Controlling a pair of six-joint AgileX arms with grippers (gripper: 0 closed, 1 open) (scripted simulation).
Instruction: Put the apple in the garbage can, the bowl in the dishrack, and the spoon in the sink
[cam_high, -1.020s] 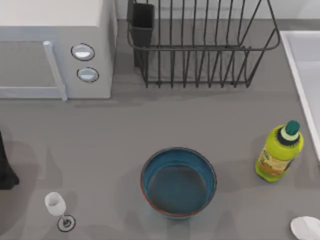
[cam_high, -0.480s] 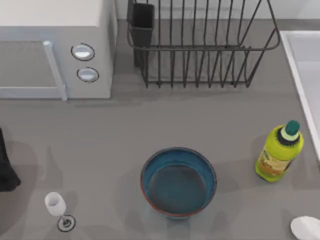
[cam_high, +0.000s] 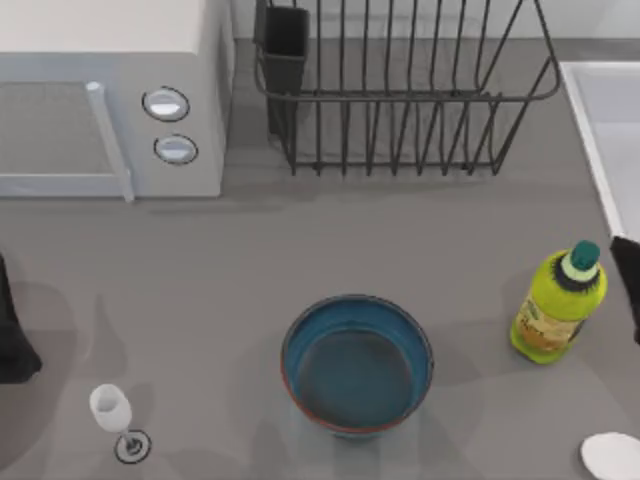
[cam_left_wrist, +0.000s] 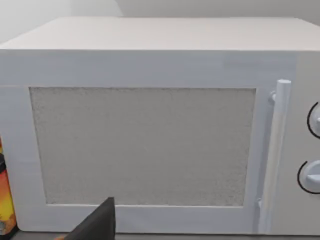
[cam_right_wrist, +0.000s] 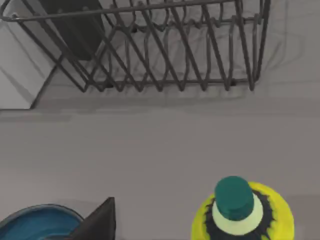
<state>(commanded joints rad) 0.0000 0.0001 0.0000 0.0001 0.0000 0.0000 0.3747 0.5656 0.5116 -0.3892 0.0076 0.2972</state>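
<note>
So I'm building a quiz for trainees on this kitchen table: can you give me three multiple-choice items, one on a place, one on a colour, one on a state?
1. Where does the bowl stand?
A. in the dishrack
B. on the table
C. in the sink

2. What colour is the cap of the yellow bottle?
A. green
B. red
C. white

3. How is the wine glass placed?
A. upright
B. lying down
C. inside the bowl

Answers: 1 B, it sits on bare table, in front of the rack. 2 A, the right wrist view shows the green cap. 3 A, it stands on its foot.
</note>
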